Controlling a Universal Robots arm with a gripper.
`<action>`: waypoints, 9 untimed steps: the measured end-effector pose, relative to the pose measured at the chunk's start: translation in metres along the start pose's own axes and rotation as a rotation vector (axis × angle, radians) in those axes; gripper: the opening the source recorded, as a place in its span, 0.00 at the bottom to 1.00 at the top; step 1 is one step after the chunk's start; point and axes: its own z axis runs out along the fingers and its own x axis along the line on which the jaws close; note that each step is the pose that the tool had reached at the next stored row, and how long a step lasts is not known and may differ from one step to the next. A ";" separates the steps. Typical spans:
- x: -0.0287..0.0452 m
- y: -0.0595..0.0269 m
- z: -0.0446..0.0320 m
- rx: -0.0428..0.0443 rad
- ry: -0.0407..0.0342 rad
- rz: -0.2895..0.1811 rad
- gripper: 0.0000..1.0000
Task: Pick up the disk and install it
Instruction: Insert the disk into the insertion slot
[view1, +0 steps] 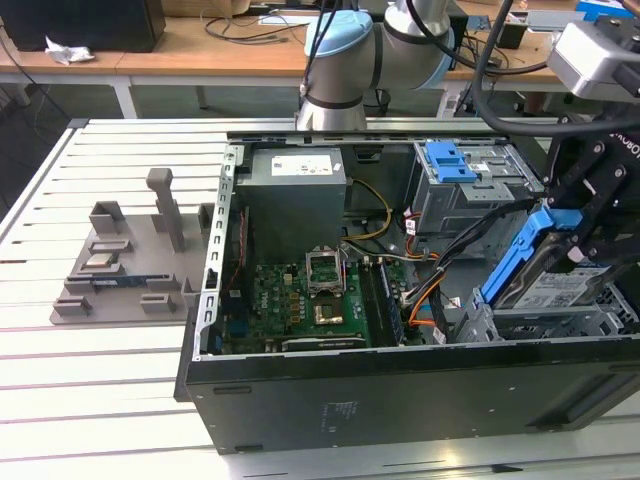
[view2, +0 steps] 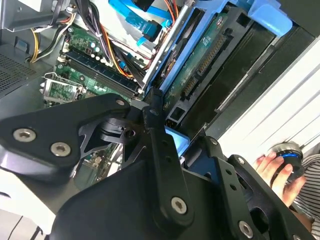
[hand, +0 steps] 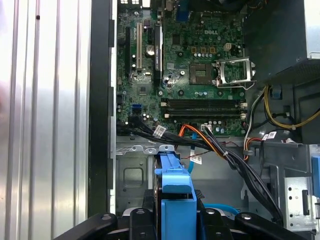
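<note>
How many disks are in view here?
1: the disk, tilted, held by the gripper over the computer case, at the exterior view's right. Others may be hidden.

On slatted pale metal table (view1: 100, 390): toward the exterior view's right, open black desktop computer case (view1: 400, 400), lying on its side, interior facing up; just beside it toward the left, grey moulded parts holder (view1: 130, 262) with upright posts.

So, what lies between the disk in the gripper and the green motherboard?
Black and orange cables cross between the disk and the motherboard, clearest in the first wrist view.
</note>
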 end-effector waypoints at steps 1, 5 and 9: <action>0.0000 0.0000 -0.0001 -0.0001 0.0002 0.000 0.38; 0.0000 0.0000 0.0001 -0.0003 0.0000 0.000 0.44; 0.0000 0.0000 0.0002 -0.0002 0.0001 0.000 0.30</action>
